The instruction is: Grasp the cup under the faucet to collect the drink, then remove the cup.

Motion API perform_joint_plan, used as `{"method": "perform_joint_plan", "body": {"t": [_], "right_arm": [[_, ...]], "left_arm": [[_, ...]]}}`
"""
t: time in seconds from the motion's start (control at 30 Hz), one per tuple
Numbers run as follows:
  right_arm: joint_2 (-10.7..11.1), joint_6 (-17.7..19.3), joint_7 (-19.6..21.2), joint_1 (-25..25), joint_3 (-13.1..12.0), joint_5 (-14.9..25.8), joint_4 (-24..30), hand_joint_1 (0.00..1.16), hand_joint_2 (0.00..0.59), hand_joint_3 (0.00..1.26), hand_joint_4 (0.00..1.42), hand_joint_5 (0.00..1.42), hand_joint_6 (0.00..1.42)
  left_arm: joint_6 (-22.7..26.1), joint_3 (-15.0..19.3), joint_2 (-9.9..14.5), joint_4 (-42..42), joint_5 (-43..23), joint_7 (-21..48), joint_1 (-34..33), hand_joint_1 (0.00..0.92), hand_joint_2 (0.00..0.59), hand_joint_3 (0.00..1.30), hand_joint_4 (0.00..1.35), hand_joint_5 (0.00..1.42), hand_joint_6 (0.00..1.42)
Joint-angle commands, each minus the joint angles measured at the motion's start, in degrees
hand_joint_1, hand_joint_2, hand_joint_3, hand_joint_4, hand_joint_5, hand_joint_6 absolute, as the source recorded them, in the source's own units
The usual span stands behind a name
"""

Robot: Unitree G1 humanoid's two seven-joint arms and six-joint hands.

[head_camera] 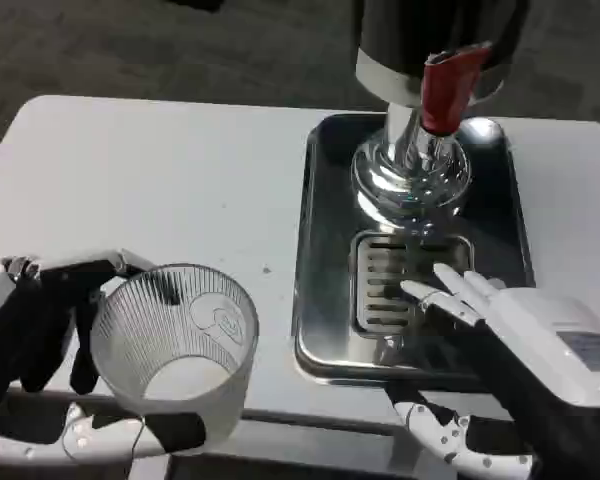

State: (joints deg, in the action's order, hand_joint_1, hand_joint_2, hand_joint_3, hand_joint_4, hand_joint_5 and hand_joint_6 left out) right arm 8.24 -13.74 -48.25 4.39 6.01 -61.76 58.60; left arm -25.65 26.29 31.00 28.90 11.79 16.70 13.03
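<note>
A: Where's the cup rn?

B: In my left hand (55, 340). Fingers wrap round the ribbed clear cup (175, 350), upright, mouth up, looks empty. It's well off to the left of the tray (315, 260), not under the faucet (448, 85) yet.

A: And ur other hand?

B: My right hand (500, 330) holds nothing, fingers spread, tips over the slotted drain grate (385, 285) just ahead of it. Prob waiting there bc the red lever's straight up-front of it, i.e. ready to work the tap.

A: Why hold the cup upright?

B: So it can slide in under the spout & catch the drink w/o tipping. Next, imo: move it right, onto the grate.
</note>
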Motion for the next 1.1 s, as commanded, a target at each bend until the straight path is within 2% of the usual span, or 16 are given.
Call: {"method": "perform_joint_plan", "body": {"t": [0.03, 0.6, 1.1], "right_arm": [[-0.2, -0.4, -0.8, -0.2, 0.3, 0.0, -0.5, 0.44, 0.475, 0.13, 0.00, 0.00, 0.00], [-0.1, -1.2, -0.6, -1.5, 0.9, -0.4, -1.8, 0.44, 0.475, 0.13, 0.00, 0.00, 0.00], [0.2, -2.5, -1.1, -1.1, -0.5, -0.8, -1.1, 0.44, 0.475, 0.13, 0.00, 0.00, 0.00]], "left_arm": [[-0.4, 0.3, 0.2, -0.7, -0.6, -0.5, -0.4, 0.439, 0.114, 0.96, 1.15, 1.35, 1.42], [-0.6, -0.6, 0.3, -2.7, -0.3, -0.5, -1.8, 0.439, 0.114, 0.96, 1.15, 1.35, 1.42], [-0.4, -2.5, 0.7, -5.5, 0.5, -0.7, -5.6, 0.439, 0.114, 0.96, 1.15, 1.35, 1.42]]}}
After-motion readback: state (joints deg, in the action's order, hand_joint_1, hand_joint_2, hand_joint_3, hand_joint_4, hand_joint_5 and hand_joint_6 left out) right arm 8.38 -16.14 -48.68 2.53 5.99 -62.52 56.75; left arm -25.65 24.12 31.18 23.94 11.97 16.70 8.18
